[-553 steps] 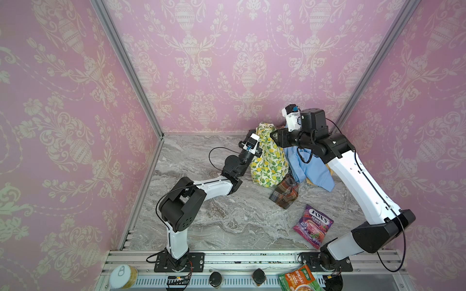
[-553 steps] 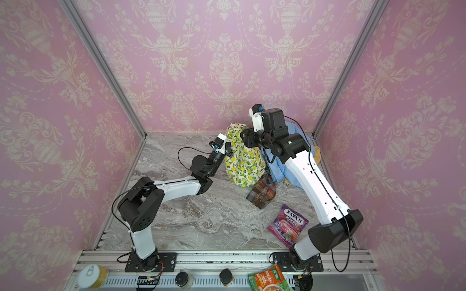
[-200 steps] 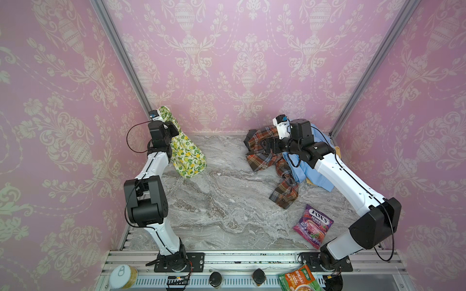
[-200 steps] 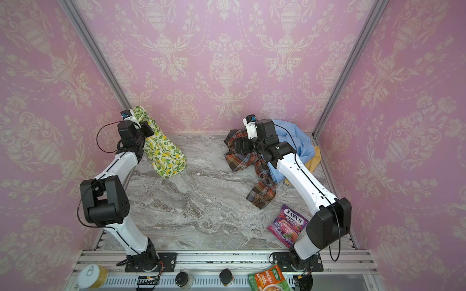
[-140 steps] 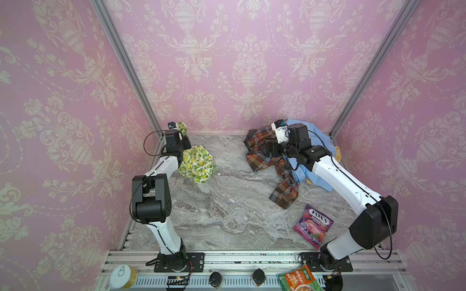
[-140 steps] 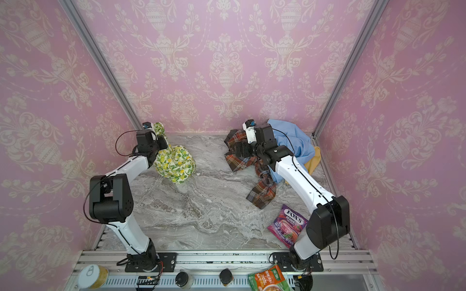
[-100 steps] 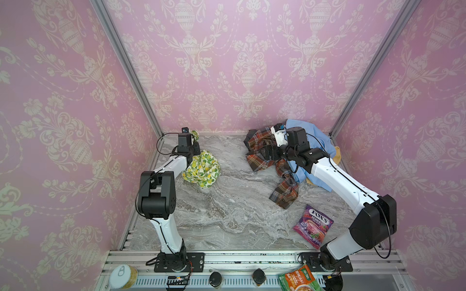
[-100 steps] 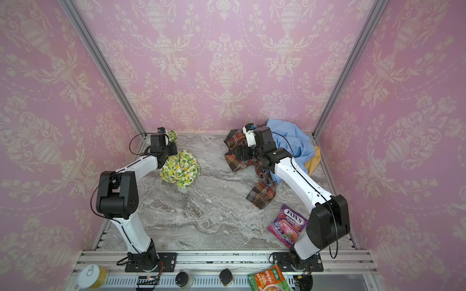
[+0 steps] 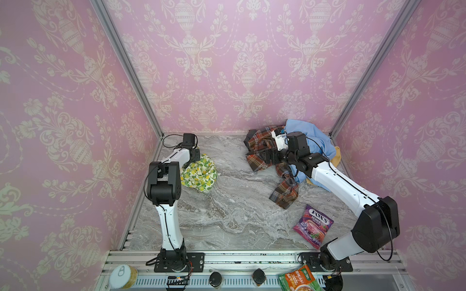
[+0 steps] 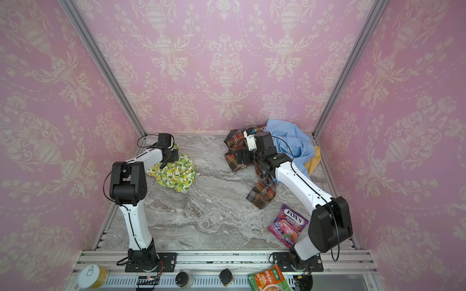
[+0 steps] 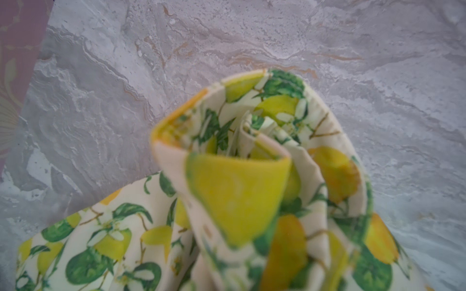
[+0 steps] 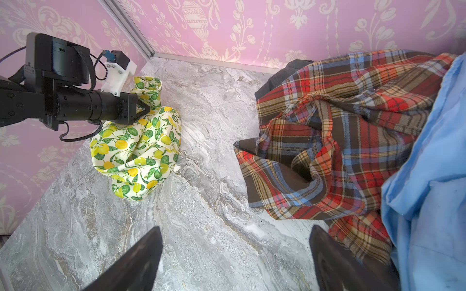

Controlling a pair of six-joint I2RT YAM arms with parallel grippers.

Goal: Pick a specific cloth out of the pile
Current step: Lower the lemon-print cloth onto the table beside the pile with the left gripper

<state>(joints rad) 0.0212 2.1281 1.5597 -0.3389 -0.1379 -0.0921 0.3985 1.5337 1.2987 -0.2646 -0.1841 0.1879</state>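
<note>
We have the left gripper [image 12: 144,110] clamped on the cloth [image 9: 200,173]. In the right wrist view its jaws are pinched together on a fold of the lemon print, and the left wrist view is filled with bunched lemon fabric right at the lens. The cloth lies crumpled on the marble surface [image 9: 239,216] left of centre in both top views, near the foot of the left wall, well apart from the pile [image 9: 282,161].

The right gripper [image 12: 235,229] is spread wide, holding nothing. We see bare marble between its fingers [image 12: 141,254], with the plaid shirt [image 12: 327,131] just beside one finger. In both top views it sits over the plaid's edge, right of centre near the back wall.

Pile is upper right of the floor area: plaid shirt sprawled toward frame centre, light blue shirt [image 9: 311,142] against the back corner, a mustard-yellow piece [image 9: 336,157] poking out at the right wall.

Surface: grey veined marble-look top. Purple FOX'S candy bag [image 9: 314,224] lies flat at lower right. Room: three pink walls [image 9: 239,63] with cream damask pattern, aluminium posts [image 9: 127,68] in the back corners, aluminium rail [image 9: 252,257] along the bottom edge carrying both arm bases.
</note>
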